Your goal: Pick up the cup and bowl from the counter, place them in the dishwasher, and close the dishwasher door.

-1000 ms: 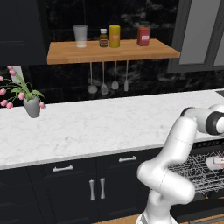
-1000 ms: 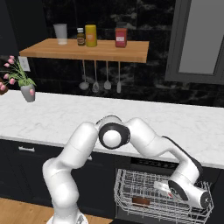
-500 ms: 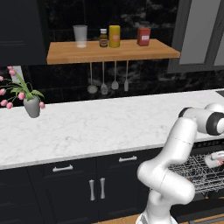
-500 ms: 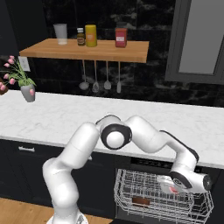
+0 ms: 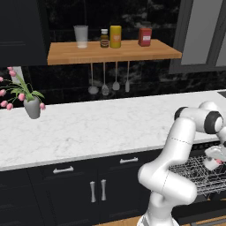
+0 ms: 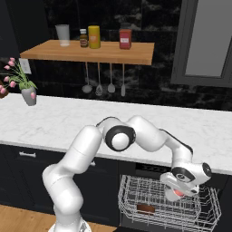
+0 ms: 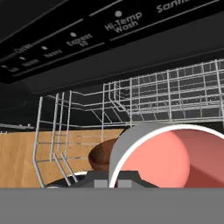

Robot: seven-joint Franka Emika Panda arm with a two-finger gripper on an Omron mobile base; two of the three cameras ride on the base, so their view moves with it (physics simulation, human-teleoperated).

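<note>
My gripper (image 6: 177, 194) is shut on the cup (image 6: 176, 195), holding it just above the dishwasher's pulled-out grey wire rack (image 6: 136, 199), at the rack's right side. In the hand view the cup (image 7: 162, 159) looms close, its white-grey rim around a salmon-red inside. A brown bowl (image 6: 146, 208) lies in the rack's bottom, and the hand view shows the bowl (image 7: 101, 157) just behind the cup. From the left base view the gripper (image 5: 212, 163) hangs over the rack (image 5: 194, 176) at the far right. The dishwasher (image 6: 152, 170) stands open under the white marble counter (image 6: 59, 122).
A vase of pink flowers (image 5: 32, 106) stands on the counter's left. The wooden shelf (image 5: 110, 52) above carries a glass tumbler (image 5: 81, 36), jars and a red box, with utensils hanging below. Dark cabinets (image 5: 95, 190) with silver handles flank the dishwasher. A black control strip (image 7: 109, 30) runs above the rack.
The hand with the cup has risen a little above the rack and shifted slightly left. Nothing else has moved.
</note>
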